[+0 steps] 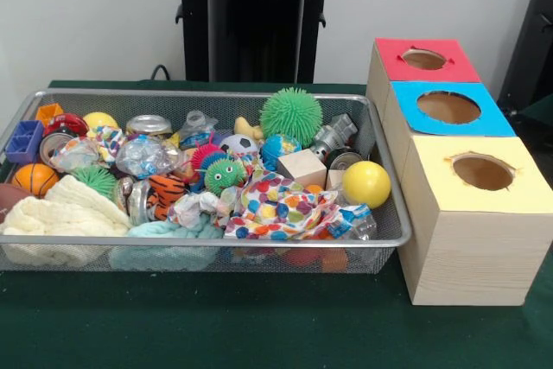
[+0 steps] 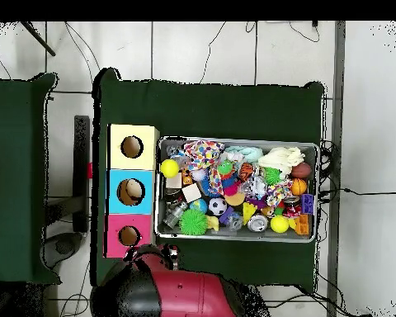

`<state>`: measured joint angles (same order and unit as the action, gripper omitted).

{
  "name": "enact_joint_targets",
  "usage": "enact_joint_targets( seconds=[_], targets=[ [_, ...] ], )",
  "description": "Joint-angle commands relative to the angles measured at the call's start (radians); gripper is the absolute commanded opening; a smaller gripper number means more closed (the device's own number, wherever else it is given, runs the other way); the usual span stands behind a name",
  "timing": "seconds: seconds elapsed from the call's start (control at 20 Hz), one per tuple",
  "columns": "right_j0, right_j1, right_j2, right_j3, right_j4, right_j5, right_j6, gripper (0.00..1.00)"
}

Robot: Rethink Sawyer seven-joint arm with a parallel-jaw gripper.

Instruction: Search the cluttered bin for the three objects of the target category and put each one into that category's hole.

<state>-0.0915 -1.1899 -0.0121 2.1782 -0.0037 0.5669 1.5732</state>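
Note:
The wire-mesh bin (image 1: pixel 216 244) sits on the green table, full of clutter; it also shows in the overhead view (image 2: pixel 234 141). An orange plush with black tiger stripes (image 1: pixel 166 195) lies left of middle, half buried, and also shows in the overhead view (image 2: pixel 245 172). A tan shape (image 1: pixel 247 130) by the far rim may be another plush; I cannot tell. The red-topped box (image 1: pixel 458 66) with its round hole (image 1: pixel 423 59) stands right of the bin, farthest back. Only the drawn-back red arm (image 2: pixel 193 295) shows, and its dark end (image 2: pixel 167 254) is near the red box (image 2: pixel 117 223).
The blue-topped box (image 1: pixel 492 123) and the yellow-topped box (image 1: pixel 467 239) stand in a row with the red one. In the bin lie a green spiky ball (image 1: pixel 291 115), a yellow ball (image 1: pixel 365 183), a wooden block (image 1: pixel 301 167), a spotted cloth (image 1: pixel 276 206), a cream cloth (image 1: pixel 52 218) and cans.

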Motion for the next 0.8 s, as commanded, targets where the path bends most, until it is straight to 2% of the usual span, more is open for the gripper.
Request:
enact_joint_targets(
  seconds=[0.05, 0.4, 0.8],
  targets=[
    [-0.072, 0.076, 0.071, -0.041, -0.029, -0.029, 0.028, 1.0],
    [-0.088, 0.079, 0.046, -0.071, -0.055, -0.048, 0.06, 1.0],
    [-0.162, 0.087, 0.081, -0.125, -0.074, 0.025, -0.035, 1.0]
  ],
)
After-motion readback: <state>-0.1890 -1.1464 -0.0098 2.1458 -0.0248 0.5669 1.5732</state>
